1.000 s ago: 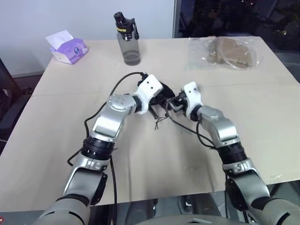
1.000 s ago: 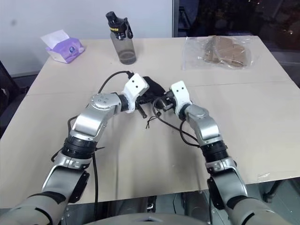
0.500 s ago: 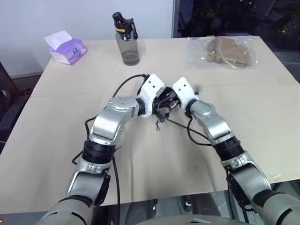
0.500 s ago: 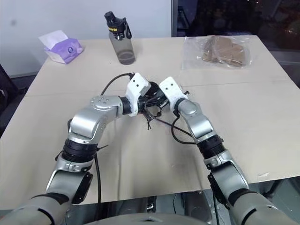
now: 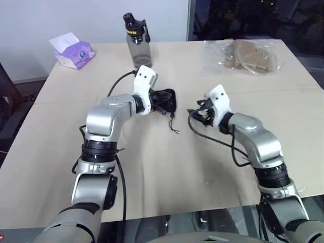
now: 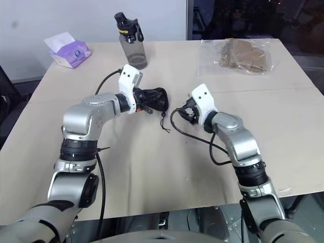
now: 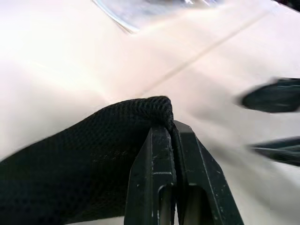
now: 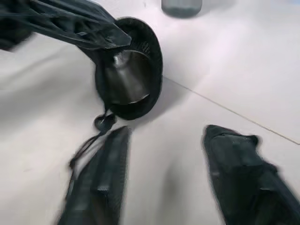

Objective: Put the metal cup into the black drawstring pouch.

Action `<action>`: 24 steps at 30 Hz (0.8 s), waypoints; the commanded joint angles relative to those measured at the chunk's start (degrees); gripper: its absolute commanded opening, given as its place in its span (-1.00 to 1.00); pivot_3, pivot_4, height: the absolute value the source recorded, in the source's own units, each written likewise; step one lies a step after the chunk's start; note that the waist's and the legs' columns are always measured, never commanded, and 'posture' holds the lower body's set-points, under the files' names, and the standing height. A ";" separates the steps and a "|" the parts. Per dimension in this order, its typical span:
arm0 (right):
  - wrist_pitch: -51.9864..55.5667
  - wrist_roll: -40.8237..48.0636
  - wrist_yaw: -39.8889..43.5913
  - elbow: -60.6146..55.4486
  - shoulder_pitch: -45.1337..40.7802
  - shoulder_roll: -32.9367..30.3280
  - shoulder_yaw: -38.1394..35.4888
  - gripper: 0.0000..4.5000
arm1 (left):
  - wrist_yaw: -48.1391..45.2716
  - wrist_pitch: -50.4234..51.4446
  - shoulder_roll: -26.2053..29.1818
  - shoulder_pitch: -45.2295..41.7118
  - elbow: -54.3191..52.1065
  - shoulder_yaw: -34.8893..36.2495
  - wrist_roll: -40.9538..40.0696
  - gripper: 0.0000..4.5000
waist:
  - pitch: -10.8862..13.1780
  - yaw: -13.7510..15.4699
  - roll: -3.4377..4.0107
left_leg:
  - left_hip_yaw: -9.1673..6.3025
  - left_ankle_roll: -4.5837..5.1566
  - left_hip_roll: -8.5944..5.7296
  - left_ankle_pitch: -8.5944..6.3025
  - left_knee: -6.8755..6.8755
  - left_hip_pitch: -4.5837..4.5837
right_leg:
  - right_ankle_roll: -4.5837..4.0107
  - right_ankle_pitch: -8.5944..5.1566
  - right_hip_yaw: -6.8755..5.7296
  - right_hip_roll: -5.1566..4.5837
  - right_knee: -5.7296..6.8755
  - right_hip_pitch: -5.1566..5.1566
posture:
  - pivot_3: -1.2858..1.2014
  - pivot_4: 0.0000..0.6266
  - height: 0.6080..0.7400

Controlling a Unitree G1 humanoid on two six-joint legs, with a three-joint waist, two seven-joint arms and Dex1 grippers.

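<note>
**Cup seated in the pouch, mouth left gaping**

My left tool [image 5: 161, 103] is pinching the rim of the black drawstring pouch [image 6: 154, 99], holding it just above the bench [image 5: 152, 172] near its middle. The metal cup [image 8: 125, 80] is lying inside, its shiny wall showing through the gaping mouth. My right tool [image 6: 186, 112] is standing wide and empty, apart from the pouch.

The risk I am weighing: the mouth is facing sideways and the cord [image 5: 173, 126] is dangling loose, so if I tip or jolt the pouch, the cup could roll back out.

A second ago my right tool was shut against the pouch; it has since let go and drawn back, while my left has lifted the pouch clear.
</note>
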 commanded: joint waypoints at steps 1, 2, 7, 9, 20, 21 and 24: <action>3.62 4.34 -1.66 -3.08 0.83 3.28 -1.94 0.97 | -0.05 -1.24 0.41 -4.40 0.97 3.13 -2.50 -1.00 | 0.00 -0.05 0.00 | -0.01 0.00 0.00 0.00 0.00 0.00 | 0.00 0.00 -0.01 0.01 0.01 0.00 | 0.03 -0.52 1.00; 3.24 4.93 -2.40 -1.90 0.61 5.17 -1.90 0.97 | -0.12 -1.08 0.66 -5.27 1.40 3.55 -2.94 -1.00 | 0.00 -0.11 0.00 | -0.01 0.00 0.01 0.00 0.00 0.01 | 0.00 0.00 -0.01 0.03 0.03 -0.01 | 0.03 -0.52 1.00; -3.49 2.28 -7.68 11.87 -4.40 13.10 -0.82 0.97 | -0.29 -1.13 1.78 -7.48 2.44 3.60 -3.61 -1.00 | 0.00 -0.31 0.00 | 0.01 -0.01 0.02 0.00 -0.01 0.06 | 0.00 0.00 0.02 0.06 0.05 -0.01 | 0.03 -0.52 1.00; -9.21 -0.49 -9.42 19.19 -6.80 14.58 0.29 0.97 | -0.02 -1.24 1.79 -7.58 2.21 3.36 -3.78 -1.00 | 0.00 -0.27 0.00 | 0.02 -0.01 0.01 0.01 -0.01 0.05 | 0.00 0.00 0.03 0.04 0.04 -0.01 | 0.03 -0.52 1.00; -24.56 -1.68 -7.58 38.20 -12.26 18.79 -0.11 -0.01 | 2.57 -0.41 1.84 -7.83 0.37 4.67 -5.20 -1.00 | 0.01 -0.23 0.01 | 0.06 -0.27 0.00 0.16 -0.10 -0.04 | 0.00 0.01 0.06 -0.04 -0.03 -0.06 | 0.03 -0.52 1.00; -25.01 -1.38 -6.59 37.95 -12.11 19.22 0.24 -0.27 | 2.68 -0.33 1.92 -7.66 0.11 4.69 -5.31 -1.00 | 0.01 -0.25 0.00 | 0.06 -0.28 0.01 0.16 -0.10 -0.04 | 0.00 0.01 0.05 -0.04 -0.02 -0.07 | 0.03 -0.52 1.00; -26.77 -2.25 -5.02 38.86 -12.70 20.02 1.54 -0.91 | 3.21 -0.19 2.07 -7.29 -0.51 4.78 -5.62 -1.00 | 0.01 -0.56 0.01 | 0.04 -0.24 0.03 0.13 -0.11 -0.02 | 0.00 0.01 0.04 -0.03 0.02 -0.08 | 0.03 -0.52 1.00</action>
